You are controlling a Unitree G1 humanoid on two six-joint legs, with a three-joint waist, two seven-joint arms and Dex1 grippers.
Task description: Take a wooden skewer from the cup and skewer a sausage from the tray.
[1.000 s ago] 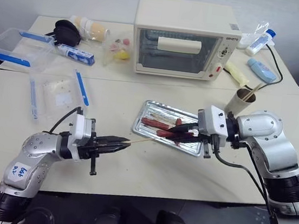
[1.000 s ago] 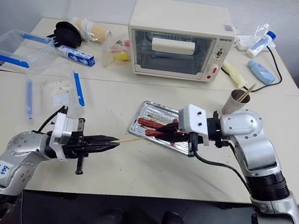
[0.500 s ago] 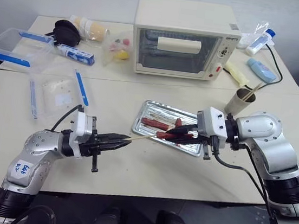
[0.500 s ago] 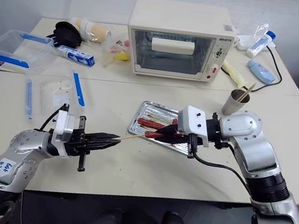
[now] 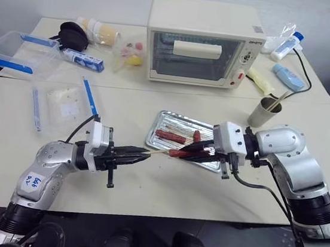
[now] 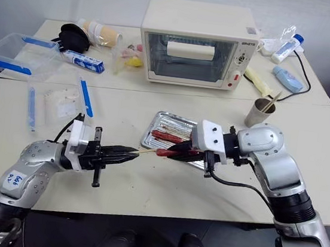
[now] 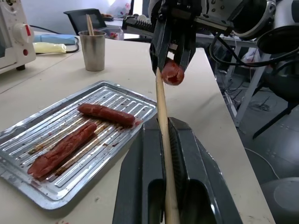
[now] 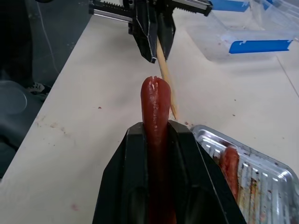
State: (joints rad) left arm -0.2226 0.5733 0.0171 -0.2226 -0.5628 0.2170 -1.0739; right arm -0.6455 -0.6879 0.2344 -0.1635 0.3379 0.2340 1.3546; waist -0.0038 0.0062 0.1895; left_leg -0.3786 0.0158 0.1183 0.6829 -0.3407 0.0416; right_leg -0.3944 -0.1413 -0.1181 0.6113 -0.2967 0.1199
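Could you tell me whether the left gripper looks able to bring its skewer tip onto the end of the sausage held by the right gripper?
Probably yes. The left gripper holds the wooden skewer with its tip beside the sausage in the right gripper; nothing lies between, though it looks slightly off-centre.

Lab or office test setup: pale tables (image 5: 163, 186) pushed together, toaster oven (image 5: 204, 42), office chair (image 7: 87, 17), loose cables.
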